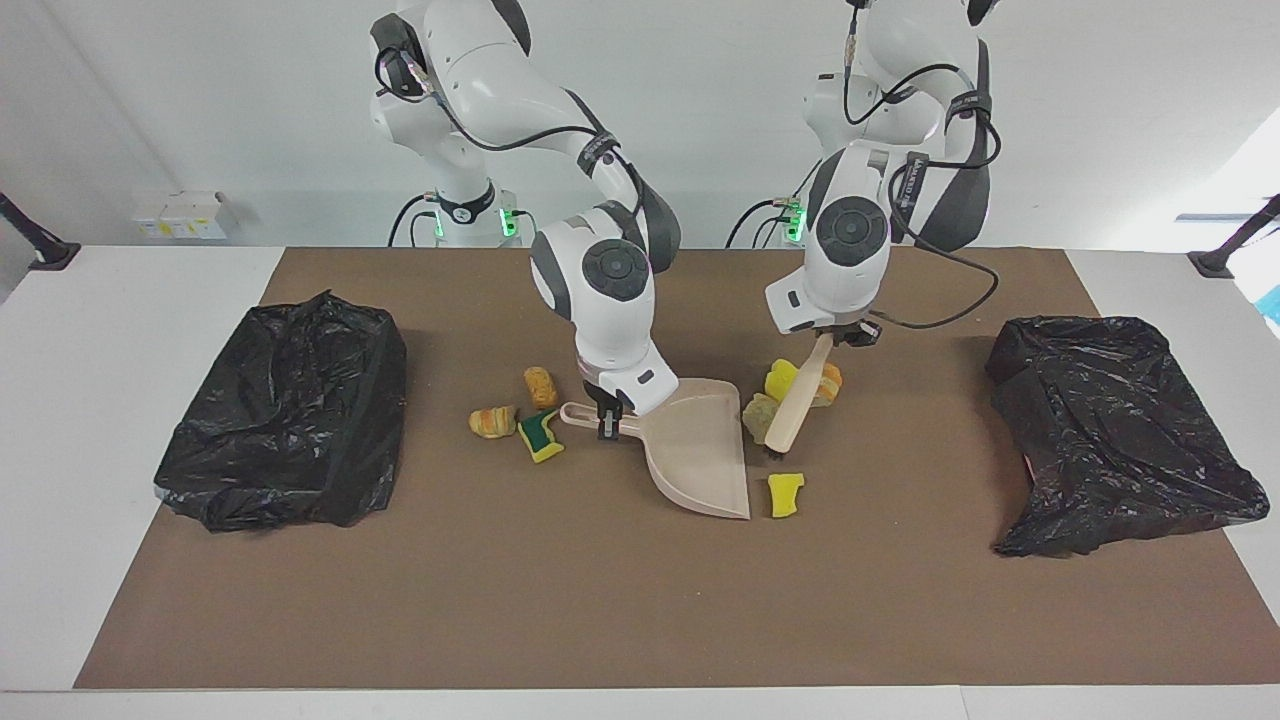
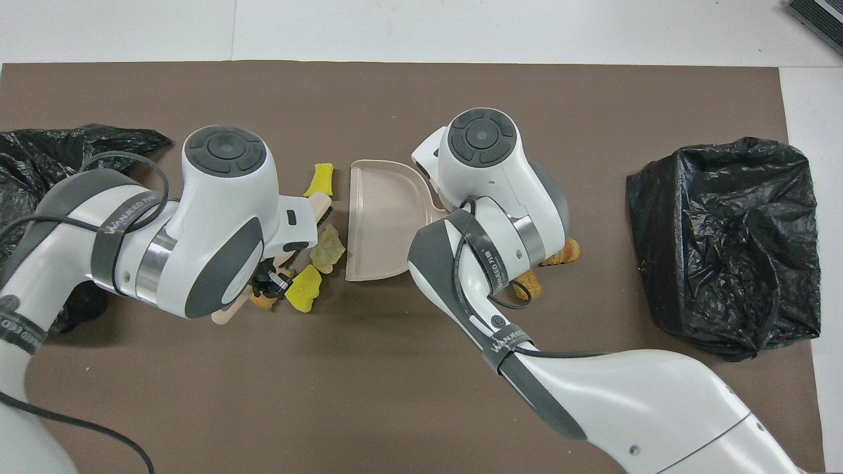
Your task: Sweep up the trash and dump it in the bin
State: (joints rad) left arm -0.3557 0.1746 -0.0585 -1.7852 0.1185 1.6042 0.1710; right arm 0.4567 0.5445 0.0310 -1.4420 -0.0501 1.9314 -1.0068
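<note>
My right gripper [image 1: 607, 420] is shut on the handle of the beige dustpan [image 1: 700, 450], which lies on the mat with its mouth toward the left arm's end; the dustpan also shows in the overhead view [image 2: 382, 217]. My left gripper [image 1: 838, 335] is shut on a beige brush [image 1: 797, 395], whose bristles are above the mat beside the pan's mouth. Yellow [image 1: 780, 380], beige [image 1: 760, 412] and orange [image 1: 828, 380] trash chunks lie by the brush. One yellow chunk [image 1: 785, 493] lies farther out. Two orange-striped chunks [image 1: 541, 387] and a green-and-yellow one [image 1: 541, 436] lie by the pan's handle.
A bin lined with a black bag [image 1: 285, 410] stands at the right arm's end of the brown mat. Another black-bagged bin [image 1: 1110, 420] stands at the left arm's end. Both show in the overhead view, the first [image 2: 724, 243] and the second [image 2: 39, 158].
</note>
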